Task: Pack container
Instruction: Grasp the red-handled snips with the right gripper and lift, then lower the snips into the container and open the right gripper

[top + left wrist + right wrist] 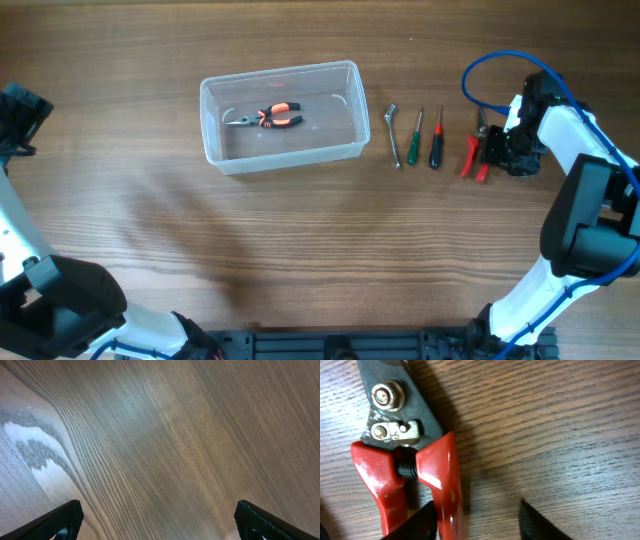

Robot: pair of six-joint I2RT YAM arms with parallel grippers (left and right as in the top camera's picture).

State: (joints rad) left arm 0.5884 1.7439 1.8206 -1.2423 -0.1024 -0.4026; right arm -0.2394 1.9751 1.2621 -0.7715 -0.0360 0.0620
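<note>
r arm (560,125) low at red snips (440,475) — r pincer (477,520) spread astride one handle, l pincer (160,520) spread.

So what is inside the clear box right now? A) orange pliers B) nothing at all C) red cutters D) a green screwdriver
A: the orange pliers lie on the floor of the container, alone in it.

Clear tub (280,72): one
Orange pliers (270,118): one
Silver wrench (394,135): one
Screwdrivers (413,148) (435,150): two
Red cutters (472,157): one
</note>
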